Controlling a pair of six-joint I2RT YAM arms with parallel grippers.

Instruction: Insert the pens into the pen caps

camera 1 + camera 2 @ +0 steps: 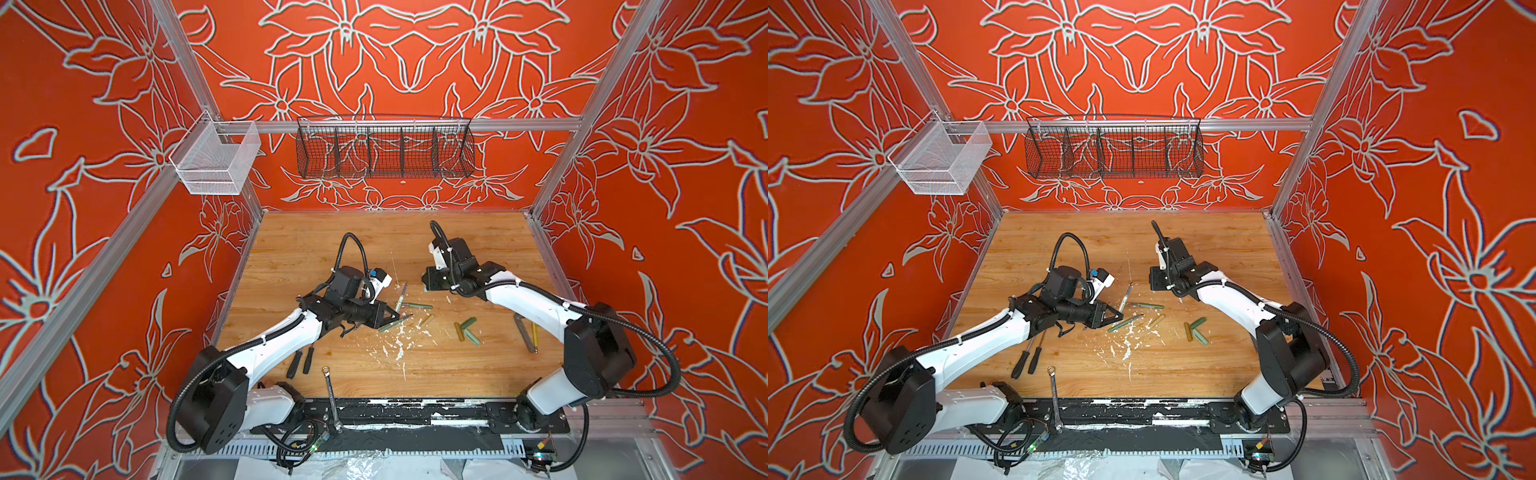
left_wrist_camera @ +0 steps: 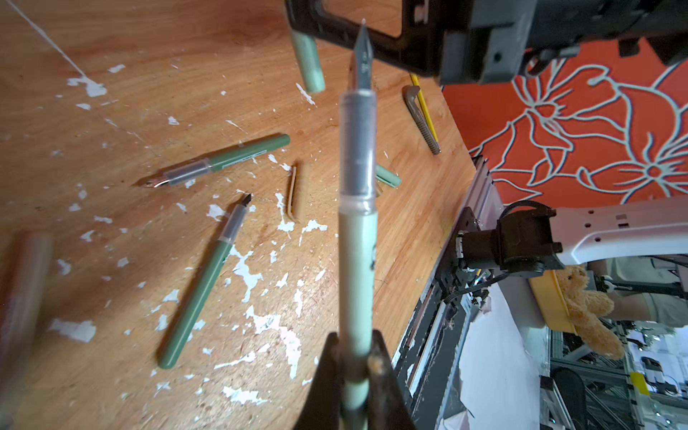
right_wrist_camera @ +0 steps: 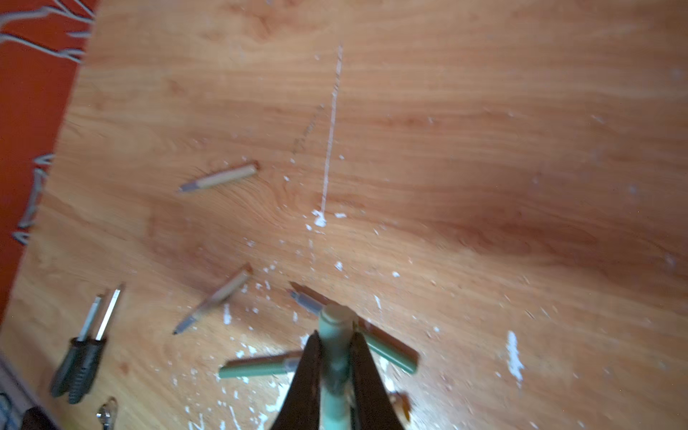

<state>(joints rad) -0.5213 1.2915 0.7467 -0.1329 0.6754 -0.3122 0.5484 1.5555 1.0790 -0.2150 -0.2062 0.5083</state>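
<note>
Left pincer, top views: the left pincer [image 1: 392, 319] is clamped on the tail of the held pen [image 1: 402, 298], well above the desk [image 1: 332, 249]. It looks the same in both top views.
Right pincer, top views: the right pincer [image 1: 429, 286] hangs just past the pen's far end and off to one side. From here its load is too small to make out.
Spare pieces, top views: loose pens [image 1: 417, 306] lie flat just beyond the left pincer's tips. Loose caps [image 1: 468, 326] lie further out, on the right arm's side.
Held pen, left wrist view: the jaws of the left pincer [image 2: 353, 357] pinch the pale green barrel of the held pen [image 2: 357, 231]. Its long axis runs straight out from the pincer, and the steel nib [image 2: 363, 56] points away and up off the desk.
Held cap, left wrist view: the held cap [image 2: 308, 59], pale green, sticks out of the right pincer just beyond the nib. It sits beside the nib, not touching, with its free end turned back toward the left pincer.
Right pincer, right wrist view: the right pincer [image 3: 335, 346] is closed on the held cap [image 3: 335, 331], whose long axis runs straight out from the jaws. The picture is blurred, so I cannot tell whether the far end is the open mouth.
What the next move turns on: nib and cap face each other but stand side by side, not in line. Both arms look about equally near. I'd judge a small sideways shift has to bring the two long axes together before any push.
</note>
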